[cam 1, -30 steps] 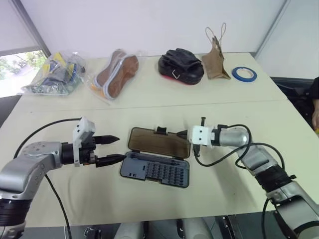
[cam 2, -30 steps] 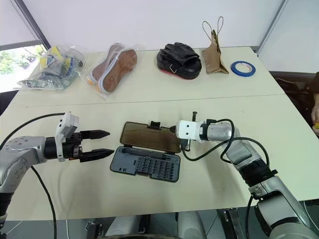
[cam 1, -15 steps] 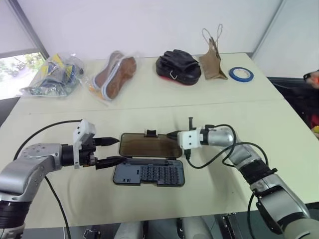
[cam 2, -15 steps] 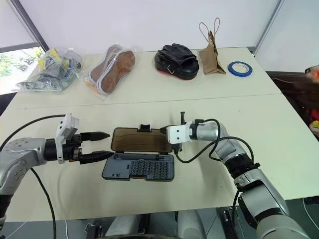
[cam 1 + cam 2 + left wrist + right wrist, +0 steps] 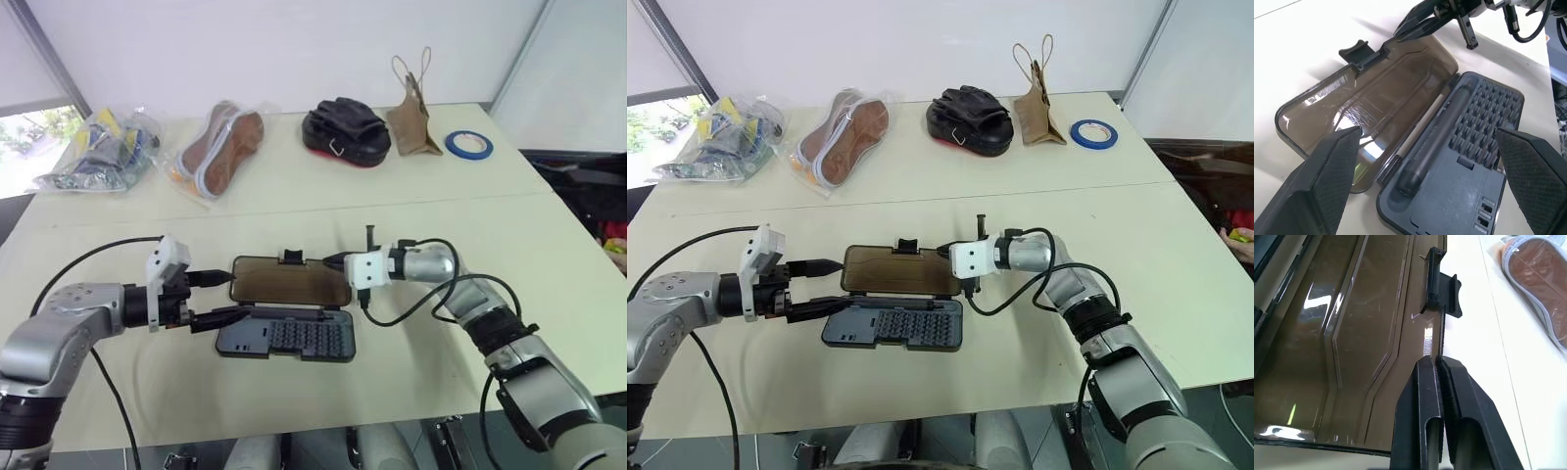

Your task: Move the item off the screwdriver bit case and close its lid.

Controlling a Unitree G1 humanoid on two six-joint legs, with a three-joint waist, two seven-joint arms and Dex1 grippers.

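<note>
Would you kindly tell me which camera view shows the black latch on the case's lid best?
The right wrist view: the latch is close up on the rim of the lid, just beyond the right gripper shut on that rim. The left wrist view shows it farther off; both eye views show a small black tab.

lid [image 5: 1352, 333] | cut by edge | bits [image 5: 1484, 122] | too small to tell
</note>
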